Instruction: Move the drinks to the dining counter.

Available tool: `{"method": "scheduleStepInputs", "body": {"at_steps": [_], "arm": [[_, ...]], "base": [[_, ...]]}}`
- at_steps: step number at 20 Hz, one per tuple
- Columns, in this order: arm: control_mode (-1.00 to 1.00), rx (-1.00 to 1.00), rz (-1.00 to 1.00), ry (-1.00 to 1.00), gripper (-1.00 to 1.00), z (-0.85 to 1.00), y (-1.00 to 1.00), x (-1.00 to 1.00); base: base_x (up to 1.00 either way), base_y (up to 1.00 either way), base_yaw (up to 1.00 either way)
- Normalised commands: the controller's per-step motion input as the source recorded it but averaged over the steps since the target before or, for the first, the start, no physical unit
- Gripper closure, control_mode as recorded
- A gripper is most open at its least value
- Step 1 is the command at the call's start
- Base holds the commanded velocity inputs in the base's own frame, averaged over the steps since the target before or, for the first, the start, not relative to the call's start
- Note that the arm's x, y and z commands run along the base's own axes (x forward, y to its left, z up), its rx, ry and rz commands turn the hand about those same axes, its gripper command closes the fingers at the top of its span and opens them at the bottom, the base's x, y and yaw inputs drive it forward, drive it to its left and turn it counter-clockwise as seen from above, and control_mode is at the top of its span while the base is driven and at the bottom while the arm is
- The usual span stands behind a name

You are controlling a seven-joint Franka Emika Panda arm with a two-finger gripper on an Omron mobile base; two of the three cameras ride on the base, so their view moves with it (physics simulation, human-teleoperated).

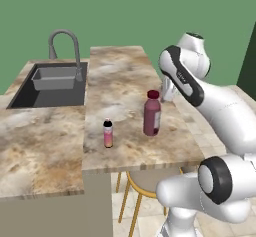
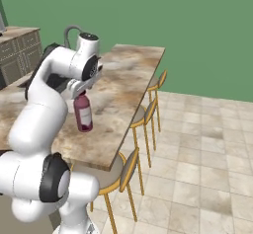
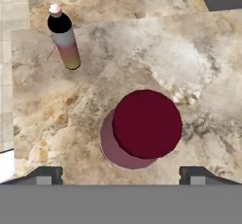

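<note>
Maroon bottle stands upright, capped, at centre frame on the marbled dining counter. Slim pink bottle, black-capped, stands upright lower left of it, apart, near the slab's front edge.

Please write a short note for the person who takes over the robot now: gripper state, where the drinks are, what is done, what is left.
Gripper: open, empty, above the cap of the large dark maroon bottle.
Maroon bottle: upright on the beige-brown marbled dining counter, near the edge over the gold-framed stools.
Slim pink bottle with black cap: upright on the same counter, apart from the maroon one.
Done: these two drinks are on the dining counter.
Left: raise the arm clear; the third drink, a white-and-blue bottle, must be found and brought.
</note>
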Motion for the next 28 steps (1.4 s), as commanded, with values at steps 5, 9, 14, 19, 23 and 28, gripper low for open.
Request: {"method": "scheduleStepInputs", "body": {"at_steps": [5,9,14,19,23,28], "arm": [[-1.00,-0.02,0.00,-0.26,-1.00,0.86,0.09,0.02],[-1.00,-0.13,-0.30,-0.23,-1.00,0.75,0.21,-0.14],[-1.00,-0.03,-0.67,0.01,-1.00,0.72,0.00,-0.31],[-1.00,0.14,-0.75,0.17,-1.00,0.38,0.00,-0.45],[-1.00,0.25,-0.53,0.17,-1.00,0.15,-0.32,-0.64],[-1.00,0.34,-0.17,-0.01,-1.00,0.00,-0.61,-0.84]], "base": [[0.00,0.00,0.00],[0.00,0.00,0.00],[0.00,0.00,0.00],[0.00,0.00,0.00],[0.00,0.00,0.00],[0.00,0.00,0.00]]}}
